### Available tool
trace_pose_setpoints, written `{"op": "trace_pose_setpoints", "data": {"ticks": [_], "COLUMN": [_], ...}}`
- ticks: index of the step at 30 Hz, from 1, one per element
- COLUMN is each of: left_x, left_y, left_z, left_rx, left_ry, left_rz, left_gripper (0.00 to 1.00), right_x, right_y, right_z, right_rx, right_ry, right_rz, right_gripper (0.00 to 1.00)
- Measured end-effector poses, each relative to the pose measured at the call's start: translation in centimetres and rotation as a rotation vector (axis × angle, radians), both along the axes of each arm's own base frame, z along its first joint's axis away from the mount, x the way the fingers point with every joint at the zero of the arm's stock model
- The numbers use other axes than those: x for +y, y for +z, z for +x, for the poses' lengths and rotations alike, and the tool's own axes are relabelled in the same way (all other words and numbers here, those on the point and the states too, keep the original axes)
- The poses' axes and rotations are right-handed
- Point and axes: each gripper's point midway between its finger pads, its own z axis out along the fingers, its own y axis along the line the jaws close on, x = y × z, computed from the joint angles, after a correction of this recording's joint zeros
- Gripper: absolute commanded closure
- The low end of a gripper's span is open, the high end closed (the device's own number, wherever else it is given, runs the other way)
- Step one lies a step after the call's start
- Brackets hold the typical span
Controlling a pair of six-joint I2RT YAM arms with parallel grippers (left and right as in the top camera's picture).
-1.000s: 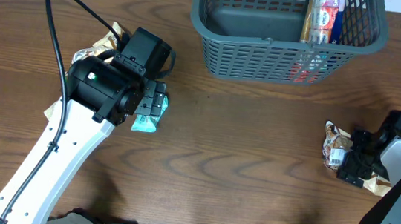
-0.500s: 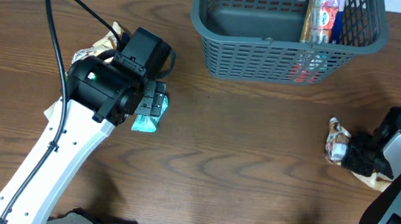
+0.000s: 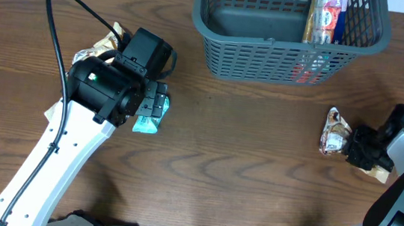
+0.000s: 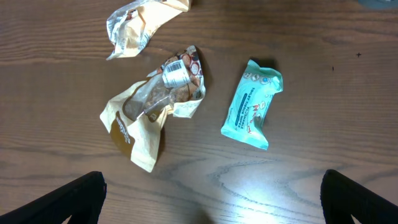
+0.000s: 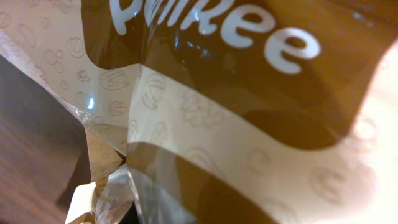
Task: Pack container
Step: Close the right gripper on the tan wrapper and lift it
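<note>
The dark grey-blue container (image 3: 268,56) stands at the back, with upright snack packets (image 3: 325,17) in its right end. My right gripper (image 3: 355,144) is shut on a brown and cream snack packet (image 3: 333,132) at the table's right; that packet (image 5: 217,93) fills the right wrist view and hides the fingers. My left gripper (image 3: 154,104) hangs open over a teal packet (image 3: 148,125). From the left wrist, the teal packet (image 4: 252,104) and a crumpled brown and cream packet (image 4: 152,106) lie ahead of the open gripper (image 4: 211,205).
A second crumpled wrapper (image 4: 140,22) lies beyond those two, also seen past the left arm as a wrapper (image 3: 100,46) in the overhead view. A black cable (image 3: 62,8) loops above the left arm.
My right gripper closed on the brown and cream packet, and the packet shifted a little left and toward the back. The left arm stayed still.
</note>
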Motion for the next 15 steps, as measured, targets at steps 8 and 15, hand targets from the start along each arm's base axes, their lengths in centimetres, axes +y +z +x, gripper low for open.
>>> {"op": "trace_pose_setpoints", "data": {"ticks": [8,15], "left_x": [0.0,0.0], "left_y": [0.0,0.0], "left_z": [0.0,0.0], "left_rx": [0.000,0.000], "left_ry": [0.000,0.000], "left_rz": [0.000,0.000], "left_gripper": [0.01,0.01], "right_x": [-0.4,-4.9], "right_y": [3.8,17.6], "right_z": [1.2,1.6], "right_rx": [-0.026,-0.179], "right_ry": [0.101,0.113], "right_rz": [-0.013,-0.318], "right_gripper": [0.99,0.99]}}
